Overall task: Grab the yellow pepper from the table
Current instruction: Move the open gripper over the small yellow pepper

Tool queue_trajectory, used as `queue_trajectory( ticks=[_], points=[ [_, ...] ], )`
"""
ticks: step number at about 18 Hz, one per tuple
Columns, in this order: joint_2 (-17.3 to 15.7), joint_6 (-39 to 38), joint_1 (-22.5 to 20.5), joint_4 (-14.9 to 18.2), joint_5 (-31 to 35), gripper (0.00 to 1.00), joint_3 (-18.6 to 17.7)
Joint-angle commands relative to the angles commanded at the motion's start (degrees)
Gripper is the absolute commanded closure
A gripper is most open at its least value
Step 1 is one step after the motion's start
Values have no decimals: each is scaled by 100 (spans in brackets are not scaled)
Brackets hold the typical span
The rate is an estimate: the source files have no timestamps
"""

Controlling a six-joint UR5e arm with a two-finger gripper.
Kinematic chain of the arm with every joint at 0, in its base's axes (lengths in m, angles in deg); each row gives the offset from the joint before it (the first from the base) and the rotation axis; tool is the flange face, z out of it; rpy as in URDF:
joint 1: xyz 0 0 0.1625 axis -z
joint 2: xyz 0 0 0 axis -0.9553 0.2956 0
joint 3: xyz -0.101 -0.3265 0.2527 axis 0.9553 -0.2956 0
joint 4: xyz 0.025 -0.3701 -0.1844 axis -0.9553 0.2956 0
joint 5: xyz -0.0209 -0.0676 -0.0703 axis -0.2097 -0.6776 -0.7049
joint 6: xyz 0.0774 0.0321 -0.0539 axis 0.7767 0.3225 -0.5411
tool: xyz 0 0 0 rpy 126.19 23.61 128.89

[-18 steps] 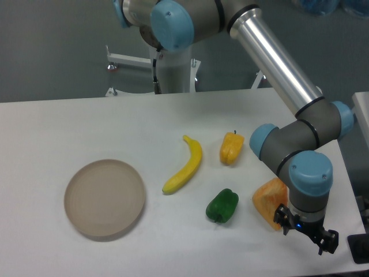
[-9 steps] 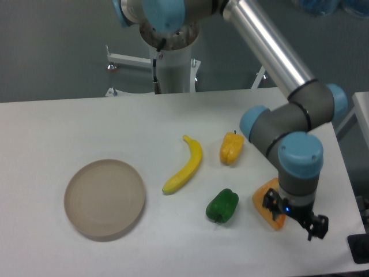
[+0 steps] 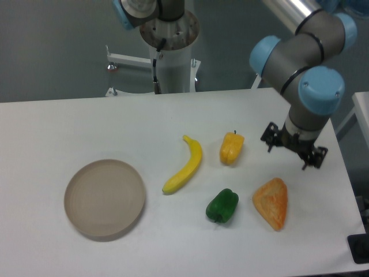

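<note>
Round beige shallow plate [image 3: 104,198]: lies flat on the left part of the large white tabletop with rounded corners [image 3: 86,127]; nothing sits in it, and its inner surface shows faint concentric rings.
Long curved yellow banana [image 3: 185,165]: lies on the tabletop to the right of the plate, apart from it, running from upper right to lower left.
Small lobed yellow-orange bell pepper with a thin dark stem [image 3: 231,148]: rests on the table just right of the banana's upper end, stem pointing toward the far edge; nothing touches it.
Small glossy green bell pepper [image 3: 222,206]: sits nearer the front edge, below the yellow pepper and right of the banana's lower tip.
Orange wedge-shaped piece [image 3: 272,202]: lies right of the green pepper, close to it but apart, its narrow end pointing toward the front edge.
Grey arm with light blue joint caps [image 3: 305,63]: comes in from the upper right, bends at its wrist joints and points downward over the right part of the table.
Black two-finger gripper [image 3: 293,149]: hangs above the table surface, to the right of the yellow pepper and above the orange wedge in the picture, clear of both.
Jaws: the two dark fingers stand spread apart with nothing between them.
Grey and white arm base column [image 3: 172,57]: stands behind the table's far edge, near the middle.
</note>
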Motion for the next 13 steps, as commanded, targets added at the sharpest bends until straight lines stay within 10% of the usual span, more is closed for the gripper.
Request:
queue_trajectory(
  ticks=[3, 10, 13],
  points=[
    [-289, -9, -246, -288, -517, 0, -588],
    [-827, -684, -326, -2211, -1091, 0, -2354],
    [-958, -686, -274, -2417, -1065, 0, -2769]
  ],
)
